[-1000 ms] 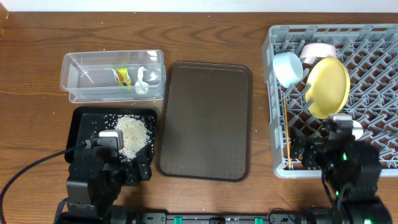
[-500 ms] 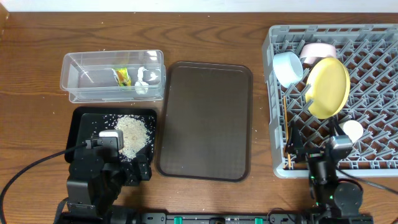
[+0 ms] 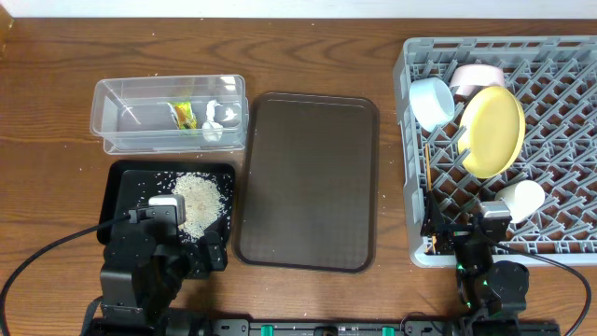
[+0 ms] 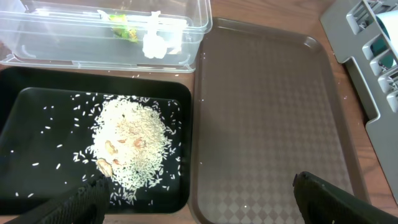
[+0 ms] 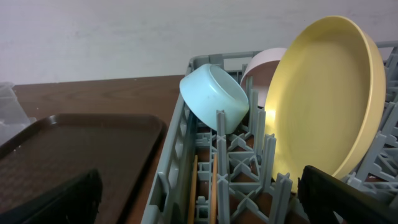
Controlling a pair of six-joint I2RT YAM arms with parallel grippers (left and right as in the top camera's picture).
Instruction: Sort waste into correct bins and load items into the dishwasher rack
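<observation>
The grey rack holds the yellow plate on edge, the light blue bowl, the white bowl, the pale cup on its side and the chopsticks along its left wall. The clear tub holds the green-and-yellow wrapper and the white scrap. The rice is heaped in the black tray. My left gripper is open and empty over that tray's front edge. My right gripper is open and empty at the rack's front left corner, above the chopsticks.
The dark brown serving tray lies bare between the black tray and the rack. Loose grains are scattered over the black tray's floor. The rack's left wall stands just under my right gripper.
My right arm has come down a little and turned at the rack's front left corner, leaving the cup uncovered and lying in the rack. The left arm has not moved.
</observation>
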